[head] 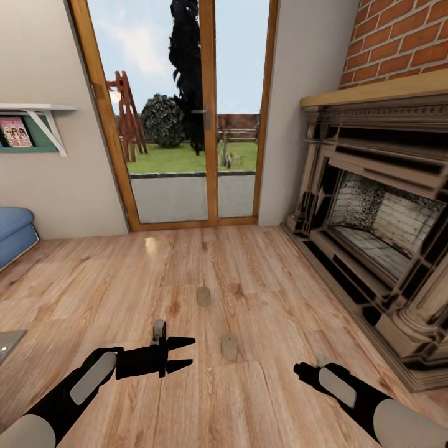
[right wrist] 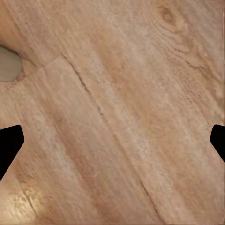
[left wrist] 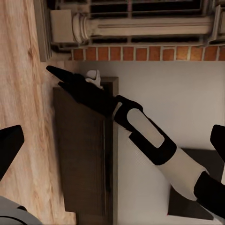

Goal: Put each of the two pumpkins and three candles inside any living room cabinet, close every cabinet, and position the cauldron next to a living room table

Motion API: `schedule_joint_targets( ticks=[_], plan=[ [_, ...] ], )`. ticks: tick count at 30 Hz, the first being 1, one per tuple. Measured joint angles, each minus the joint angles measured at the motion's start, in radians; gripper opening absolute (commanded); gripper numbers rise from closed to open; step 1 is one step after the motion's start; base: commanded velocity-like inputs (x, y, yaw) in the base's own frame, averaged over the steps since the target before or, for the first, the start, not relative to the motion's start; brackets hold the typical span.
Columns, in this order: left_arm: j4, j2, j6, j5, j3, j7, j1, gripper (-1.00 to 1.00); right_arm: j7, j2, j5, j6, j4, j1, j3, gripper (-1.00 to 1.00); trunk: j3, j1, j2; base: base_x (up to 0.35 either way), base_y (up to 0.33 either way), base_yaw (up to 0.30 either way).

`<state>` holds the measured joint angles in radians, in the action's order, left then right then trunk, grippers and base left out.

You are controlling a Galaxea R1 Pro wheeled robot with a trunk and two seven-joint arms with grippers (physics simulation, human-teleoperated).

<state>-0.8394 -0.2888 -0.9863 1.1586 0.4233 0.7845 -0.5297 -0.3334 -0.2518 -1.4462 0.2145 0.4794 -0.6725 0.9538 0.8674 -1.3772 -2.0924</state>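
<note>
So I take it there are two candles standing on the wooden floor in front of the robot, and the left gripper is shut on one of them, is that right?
Not quite. The head view shows the two candles on the floor, but the left gripper is open and empty, apart from both.

Bright daylight from glass doors (head: 180, 112), soft shadows, blurry wrist views

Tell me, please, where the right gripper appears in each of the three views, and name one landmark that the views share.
Head view: the right gripper is at the lower right, low over the wooden floor, right of the nearer candle.
Left wrist view: the right gripper ends the black-and-white arm that crosses the dark-brown cabinet.
Right wrist view: the right gripper shows as two black fingertips, wide apart, framing floor planks.
Shared landmark: the wooden floor.
</note>
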Motion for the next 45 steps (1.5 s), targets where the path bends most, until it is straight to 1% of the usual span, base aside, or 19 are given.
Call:
schedule_joint_targets(
  ticks=[2,4,8,11,14,16,17,19,21,24,28,34,37,38,39,41,43,44,45],
  plan=[
    [0.0,0.0,0.0,0.0,0.0,-0.004,0.0,1.0,-0.029,0.002,0.028,0.006,0.021,-0.002,-0.001,1.0,0.0,0.0,0.0,0.0,0.0,0.0],
    [0.0,-0.004,0.0,0.0,0.0,-0.019,0.0,1.0,-0.04,0.002,0.04,0.008,0.032,-0.003,-0.002,1.0,0.0,0.0,0.0,0.0,0.0,0.0],
    [0.0,-0.021,-0.001,0.003,-0.002,-0.06,0.0,1.0,-0.048,0.002,0.046,0.011,0.039,-0.004,-0.004,1.0,0.0,0.0,0.0,0.0,0.0,0.0],
    [0.0,-0.028,-0.001,0.004,-0.003,-0.087,0.0,1.0,-0.05,0.001,0.047,0.013,0.041,-0.004,-0.005,1.0,0.0,0.0,0.0,0.0,0.0,0.0],
    [0.004,-0.03,0.0,0.005,-0.004,-0.159,0.0,1.0,-0.051,0.002,0.048,0.017,0.041,-0.004,-0.005,1.0,0.0,0.0,0.0,0.0,0.0,0.0],
    [0.009,-0.032,0.0,0.007,-0.018,-0.252,0.0,1.0,-0.052,0.002,0.048,0.019,0.042,-0.004,-0.002,1.0,0.0,0.0,0.0,0.0,0.0,0.0],
    [0.011,-0.033,-0.001,0.009,-0.078,-0.39,0.0,1.0,-0.053,0.002,0.049,0.02,0.043,-0.004,0.003,1.0,0.0,0.0,0.0,0.0,0.0,0.0],
    [0.011,-0.033,-0.002,0.011,-0.119,-0.457,0.0,1.0,-0.053,0.003,0.05,0.02,0.044,-0.004,0.005,1.0,0.0,0.0,0.0,0.0,0.0,0.0],
    [0.011,-0.033,-0.002,0.011,-0.137,-0.501,0.0,1.0,-0.053,0.002,0.05,0.02,0.044,-0.004,0.006,1.0,0.0,0.0,0.0,0.0,0.0,0.0],
    [0.011,-0.032,-0.002,0.011,-0.147,-0.558,0.0,1.0,-0.053,0.003,0.052,0.02,0.045,-0.004,0.006,1.0,0.0,0.0,0.0,0.0,0.0,0.0],
    [0.011,-0.025,0.0,0.01,-0.144,-0.614,0.0,1.0,-0.053,0.003,0.053,0.02,0.045,-0.004,0.006,1.0,0.0,0.0,0.0,0.0,0.0,0.0],
    [0.011,-0.026,0.006,0.007,-0.148,-0.702,0.0,1.0,-0.051,0.005,0.053,0.018,0.045,-0.004,0.007,1.0,0.0,0.0,0.0,0.148,0.0,0.0],
    [0.012,-0.026,0.017,0.001,-0.148,-0.752,0.0,1.0,-0.052,0.024,0.055,0.019,0.046,-0.004,0.008,1.0,0.0,0.001,0.0,0.29,0.0,0.0],
    [0.011,-0.026,0.019,-0.001,-0.148,-0.771,0.0,1.0,-0.052,0.032,0.061,0.019,0.045,-0.004,0.008,1.0,0.0,0.001,0.0,0.213,0.0,0.0],
    [0.012,-0.026,0.021,-0.004,-0.148,-0.792,0.0,1.0,-0.053,0.042,0.076,0.019,0.044,-0.004,0.008,1.0,0.0,0.0,0.0,0.14,0.0,0.0],
    [0.008,-0.025,0.023,-0.017,-0.149,-0.839,0.0,1.0,-0.056,0.066,0.121,0.021,0.041,-0.004,0.007,1.0,0.0,0.0,0.0,0.073,0.0,0.0],
    [0.005,-0.023,0.024,-0.026,-0.15,-0.885,0.0,1.0,-0.066,0.098,0.165,0.029,0.038,-0.004,0.003,1.0,0.0,0.0,0.0,0.03,0.0,0.0],
    [0.005,-0.022,0.028,-0.027,-0.151,-0.903,0.0,1.0,-0.075,0.114,0.18,0.037,0.037,-0.005,0.002,1.0,0.0,0.0,0.0,0.012,0.0,0.0],
    [0.004,-0.021,0.038,-0.029,-0.151,-0.92,0.0,1.0,-0.095,0.136,0.192,0.051,0.036,-0.006,0.001,1.0,0.0,0.0,0.0,0.013,0.008,0.0]
  ],
)
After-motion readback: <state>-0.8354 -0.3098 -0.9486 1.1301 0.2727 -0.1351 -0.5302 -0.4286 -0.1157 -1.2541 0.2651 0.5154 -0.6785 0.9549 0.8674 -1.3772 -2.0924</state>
